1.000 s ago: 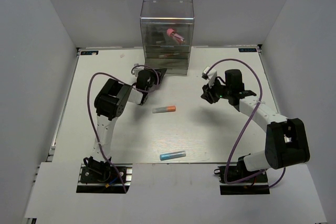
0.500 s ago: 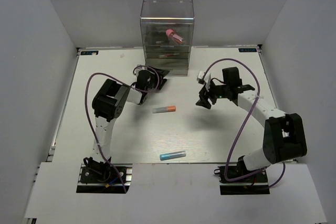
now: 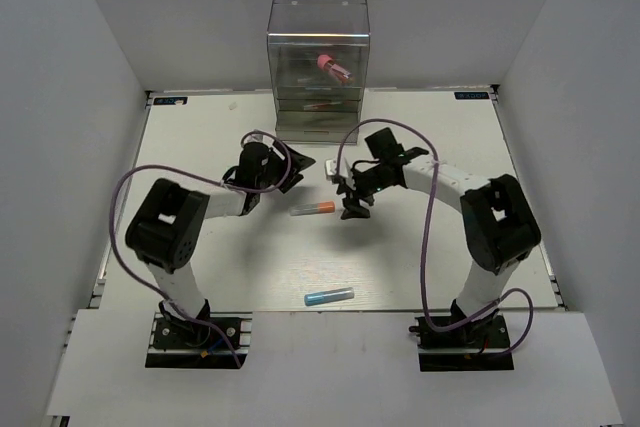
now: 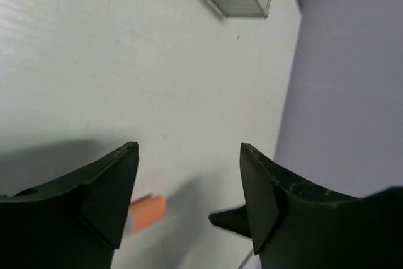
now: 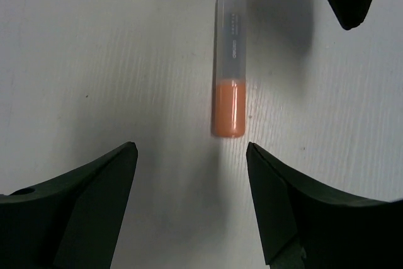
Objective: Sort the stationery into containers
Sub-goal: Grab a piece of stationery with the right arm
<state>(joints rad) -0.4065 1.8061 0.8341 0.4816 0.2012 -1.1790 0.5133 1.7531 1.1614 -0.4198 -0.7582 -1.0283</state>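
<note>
Orange-and-grey marker [image 3: 312,209] was seen mid-frame, off-centre ahead of the wide-spread right gripper [image 5: 190,147]. Left gripper [image 4: 189,147], also wide, was crowded close; a clash or knocked marker was judged possible.

Bright even overhead light, soft shadows, wrist views slightly blurred

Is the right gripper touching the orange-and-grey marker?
Apart. Right wrist view: the right gripper is open, bare table between its fingers and the orange-and-grey marker.
</note>
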